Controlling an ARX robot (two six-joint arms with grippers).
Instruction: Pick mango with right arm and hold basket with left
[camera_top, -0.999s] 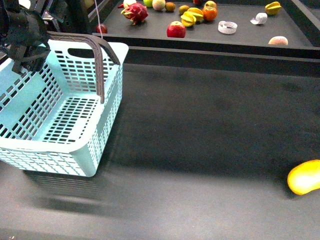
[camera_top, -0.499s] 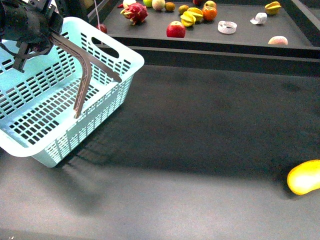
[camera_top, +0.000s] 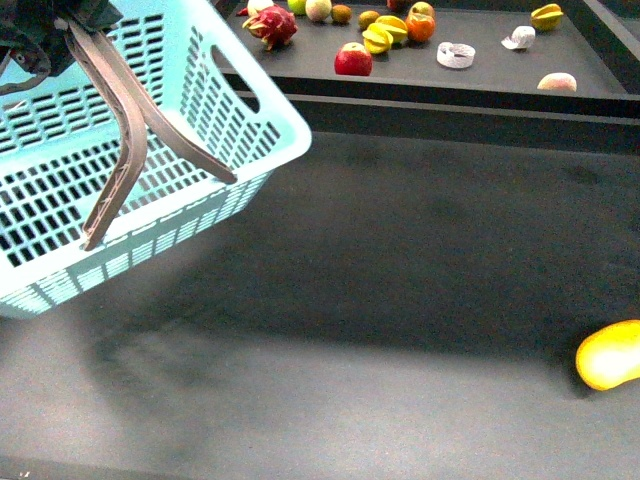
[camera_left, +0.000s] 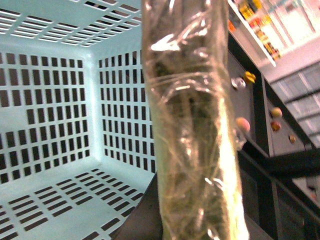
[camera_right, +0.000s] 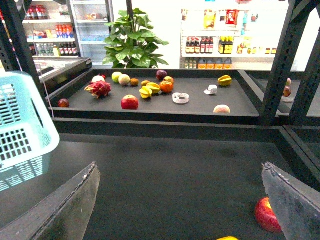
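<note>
The light-blue basket hangs tilted at the upper left of the front view, off the dark table. My left gripper holds it with grey-brown fingers at the top corner. In the left wrist view the film-wrapped fingers fill the middle, with the basket's slotted inside behind it. The yellow-orange mango lies at the table's right edge, far from the basket. My right gripper is open over bare table, and only a sliver of the mango shows below it.
A raised dark shelf runs along the back, carrying a dragon fruit, a red apple, star fruits and white rings. Another red apple lies by my right gripper's finger.
The basket has risen off the table and tipped further, swinging up with my left gripper. The mango has stayed put.
</note>
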